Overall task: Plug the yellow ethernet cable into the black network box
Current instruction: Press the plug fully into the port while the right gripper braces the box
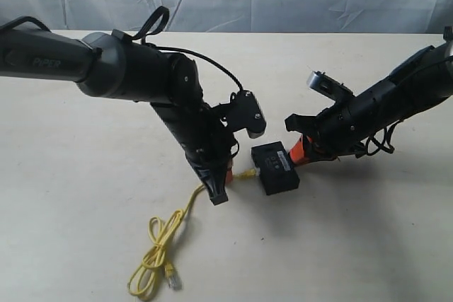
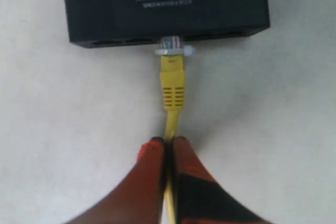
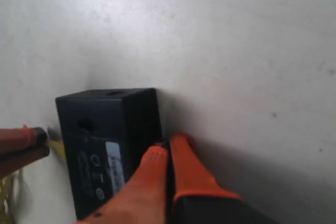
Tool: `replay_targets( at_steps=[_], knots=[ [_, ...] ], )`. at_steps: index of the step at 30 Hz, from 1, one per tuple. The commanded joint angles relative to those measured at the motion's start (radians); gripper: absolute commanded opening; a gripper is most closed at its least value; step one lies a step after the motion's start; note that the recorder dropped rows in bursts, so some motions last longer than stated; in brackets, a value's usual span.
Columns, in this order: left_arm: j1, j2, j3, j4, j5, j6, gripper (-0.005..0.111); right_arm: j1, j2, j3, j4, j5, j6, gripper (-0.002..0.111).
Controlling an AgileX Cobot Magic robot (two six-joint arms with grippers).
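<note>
The grey cylindrical left arm link (image 1: 44, 60) carries the brand word "PiPER". White print on the small flat black plastic box (image 2: 105, 19) is too blurred to read.

The left wrist view's top edge is cutting off the black network box (image 2: 168, 9), and its pale print is blurring past reading. The clear plug (image 2: 172, 45) of the yellow ethernet cable (image 2: 172, 85) is meeting the box's side, and how deep it is sitting cannot be told. The cord is vanishing between the fingers of the left claw (image 2: 168, 144). The right wrist view's edge is clipping the box, and its label (image 3: 114, 163) is blurring too.
</note>
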Motion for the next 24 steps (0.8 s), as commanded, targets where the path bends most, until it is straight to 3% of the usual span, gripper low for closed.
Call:
replay_targets(
  at_steps=[1, 12, 24],
  knots=[
    [-0.005, 0.002, -0.005, -0.001, -0.15, 0.0, 0.0, 0.012, 0.009, 0.005, 0.041, -0.002, -0.011, -0.001],
    [-0.005, 0.002, -0.005, -0.001, -0.176, 0.036, 0.0, 0.053, 0.009, 0.005, 0.098, -0.038, -0.033, -0.001],
    [-0.005, 0.002, -0.005, 0.006, -0.23, 0.036, 0.0, -0.028, -0.057, 0.005, 0.06, -0.069, 0.001, -0.001]
  ],
)
